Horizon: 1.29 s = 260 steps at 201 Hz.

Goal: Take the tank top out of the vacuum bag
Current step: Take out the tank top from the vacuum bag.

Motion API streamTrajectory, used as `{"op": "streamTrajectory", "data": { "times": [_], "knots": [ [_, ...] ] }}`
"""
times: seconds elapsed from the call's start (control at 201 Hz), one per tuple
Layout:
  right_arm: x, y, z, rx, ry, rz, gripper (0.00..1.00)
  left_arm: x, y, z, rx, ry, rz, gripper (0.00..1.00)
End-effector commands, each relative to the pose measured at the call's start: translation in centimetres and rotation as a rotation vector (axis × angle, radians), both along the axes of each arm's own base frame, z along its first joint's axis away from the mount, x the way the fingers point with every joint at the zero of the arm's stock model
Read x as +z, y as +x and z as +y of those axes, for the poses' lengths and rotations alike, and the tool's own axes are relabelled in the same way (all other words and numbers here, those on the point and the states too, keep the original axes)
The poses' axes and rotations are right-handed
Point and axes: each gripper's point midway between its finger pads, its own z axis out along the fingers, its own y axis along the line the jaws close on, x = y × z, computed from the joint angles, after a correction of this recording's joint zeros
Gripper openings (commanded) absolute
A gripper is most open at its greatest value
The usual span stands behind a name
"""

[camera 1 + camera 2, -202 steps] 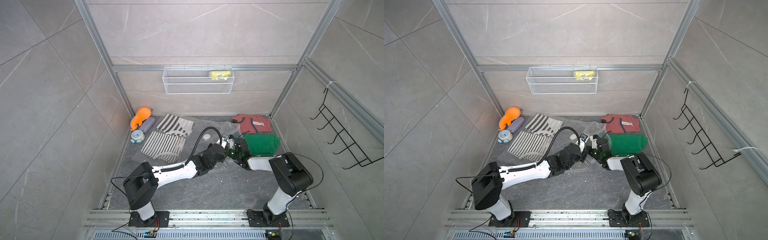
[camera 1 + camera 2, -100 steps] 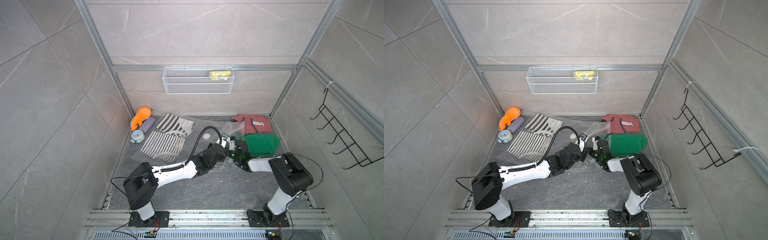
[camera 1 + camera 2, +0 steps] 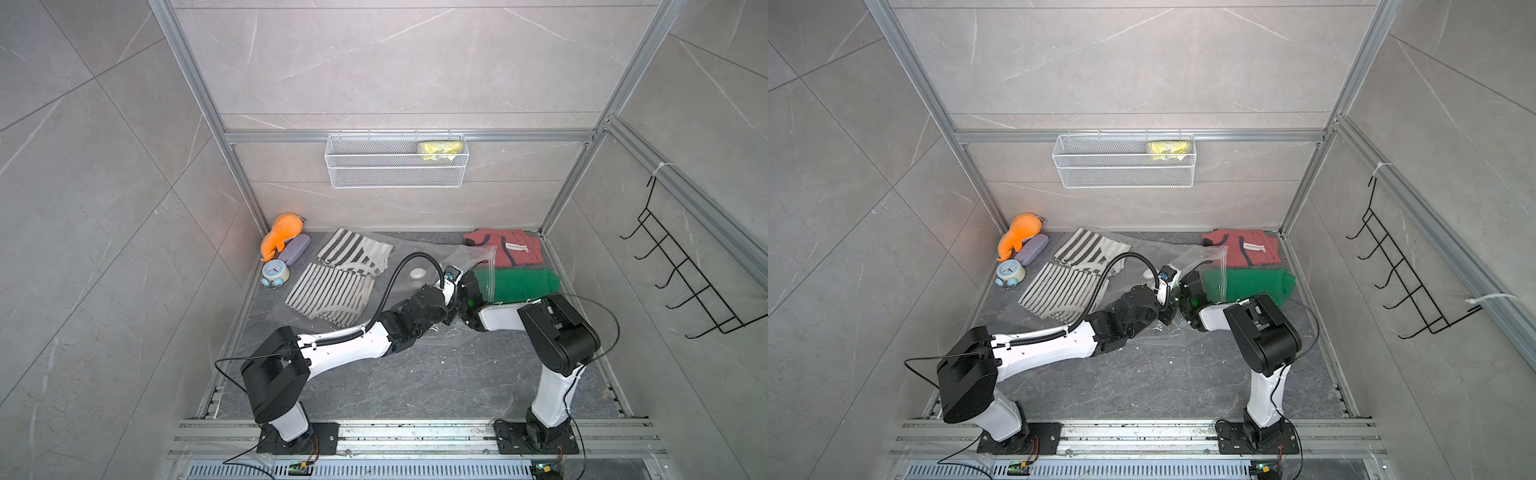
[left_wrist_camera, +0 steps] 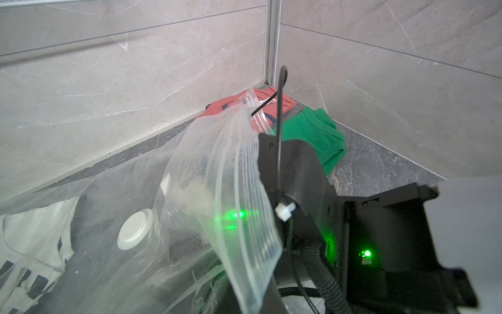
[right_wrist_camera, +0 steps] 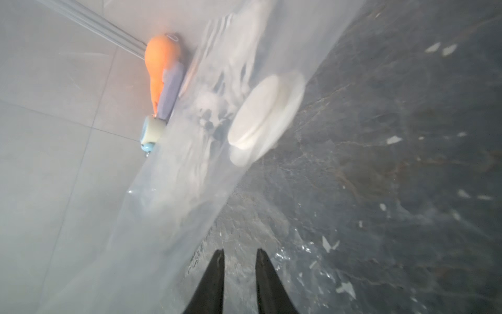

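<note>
The vacuum bag [image 3: 419,257] is a clear crinkly sheet on the dark floor, and its round white valve [image 3: 417,273] also shows in both wrist views [image 4: 135,229] [image 5: 267,114]. Grey-and-white striped garments [image 3: 332,291] lie inside its left part; I cannot tell which is the tank top. My left gripper [image 3: 452,315] is shut on the bag's zip-seal strip [image 4: 241,190], holding that edge up off the floor. My right gripper [image 5: 240,254] sits right beside it, its body behind the raised strip. Its jaws stand a little apart with nothing between them, pointing along the floor toward the valve.
A red garment [image 3: 505,249] and a green one [image 3: 519,284] lie at the back right. An orange plush toy [image 3: 282,232], a purple case [image 3: 296,248] and a small alarm clock [image 3: 275,272] sit at the back left. A wire basket [image 3: 395,166] hangs on the back wall and a black hook rack [image 3: 681,274] on the right wall.
The right gripper's jaws have parted slightly. The raised zip edge of the bag has shifted a little toward the right. The left gripper has kept its hold.
</note>
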Motion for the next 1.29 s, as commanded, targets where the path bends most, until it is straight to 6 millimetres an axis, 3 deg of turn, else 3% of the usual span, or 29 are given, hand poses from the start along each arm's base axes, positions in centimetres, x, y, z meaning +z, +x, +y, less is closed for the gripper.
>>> {"op": "streamTrajectory", "data": {
  "times": [0.0,0.229,0.582,0.99,1.289],
  "knots": [
    [-0.6,0.6,0.6,0.022,-0.036,-0.028,0.24,6.3,-1.0,0.1,-0.047,-0.156,-0.098,0.0],
    [-3.4,0.6,0.8,0.051,-0.089,0.021,0.25,7.2,-1.7,0.7,-0.066,-0.184,-0.112,0.0],
    [-2.3,3.8,4.4,0.059,0.034,0.06,0.28,7.2,-2.6,0.1,-0.112,-0.204,-0.109,0.0],
    [-4.0,6.2,9.0,0.018,0.16,0.133,0.33,7.2,-2.9,0.7,-0.1,-0.221,-0.119,0.0],
    [-4.7,8.4,9.5,-0.051,0.142,0.12,0.38,6.8,-2.9,1.1,-0.092,-0.221,-0.114,0.0]
  ]
}}
